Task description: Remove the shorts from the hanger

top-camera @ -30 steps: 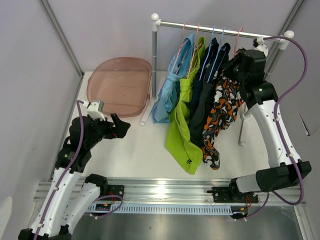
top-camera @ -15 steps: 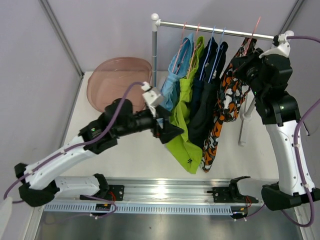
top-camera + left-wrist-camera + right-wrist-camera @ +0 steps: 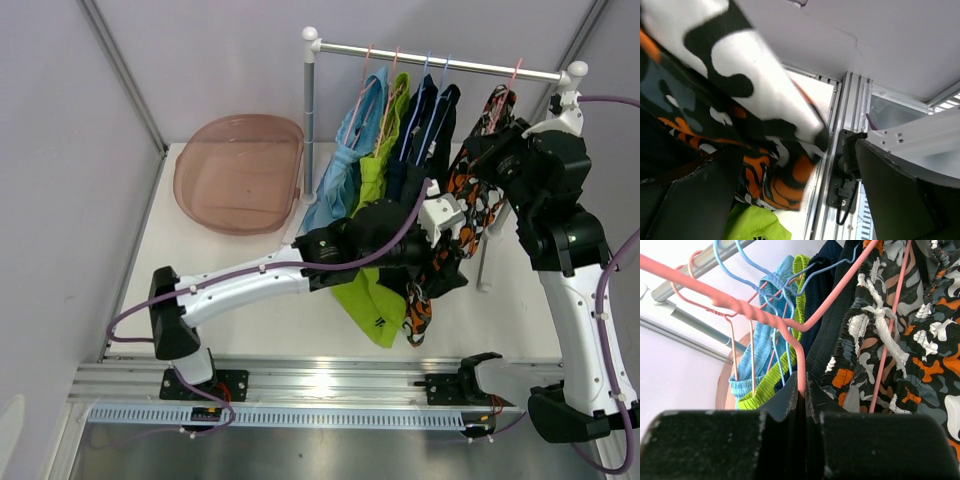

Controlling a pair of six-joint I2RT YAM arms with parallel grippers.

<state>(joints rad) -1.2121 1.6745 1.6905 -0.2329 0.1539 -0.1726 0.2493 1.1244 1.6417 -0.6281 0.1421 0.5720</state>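
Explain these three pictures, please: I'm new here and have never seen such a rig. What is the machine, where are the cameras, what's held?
Two robot arms are bolted at a table's near edge. One picture looks down from above; the others come from wrist cameras. On the table stand a pink tub and a rail carrying shorts on hangers: light blue, lime green, navy, and patterned shorts. The right gripper is shut on the pink hanger of the patterned shorts. The left gripper is open, its fingers either side of that fabric.
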